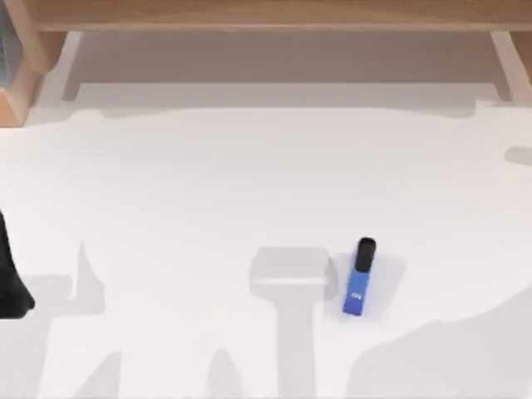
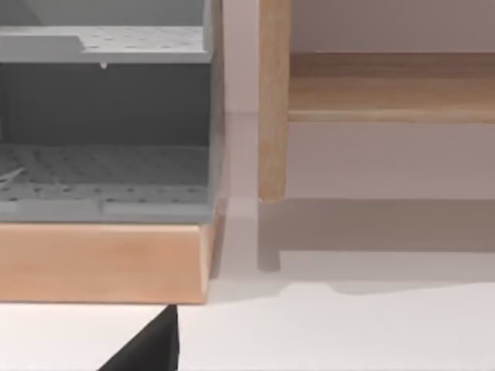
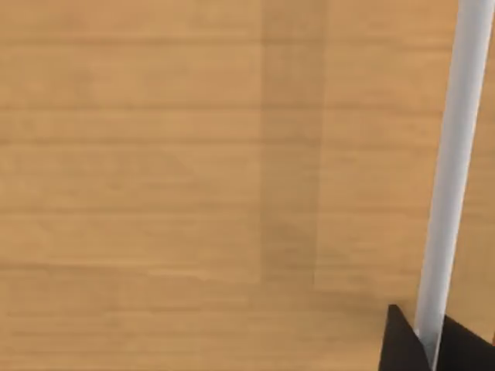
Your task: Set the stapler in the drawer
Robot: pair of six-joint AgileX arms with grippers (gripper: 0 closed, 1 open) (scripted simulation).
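1. The stapler [image 1: 361, 278] lies flat on the white table [image 1: 208, 191], right of the middle and toward the near edge, with its black end pointing to the far side. Wide bare table lies around it on every side, and nothing touches it.
2. Along the far edge runs a wooden shelf [image 1: 266, 15]; at the far left corner stands a wooden unit [image 2: 100, 259].
3. The left arm [image 1: 10, 278] is a dark shape cut off at the table's left edge. Of the left gripper [image 2: 151, 348] I see one dark tip near the wooden unit, and I cannot tell if it is released or clenched.
4. The right gripper [image 3: 421, 344] is cut off too, close before a wooden surface [image 3: 193, 185] with a white bar [image 3: 452, 170] between its dark tips; whether it clamps the bar, I cannot tell.
5. The wooden unit holds grey perforated trays [image 2: 100, 182]; they carry nothing that I can make out.
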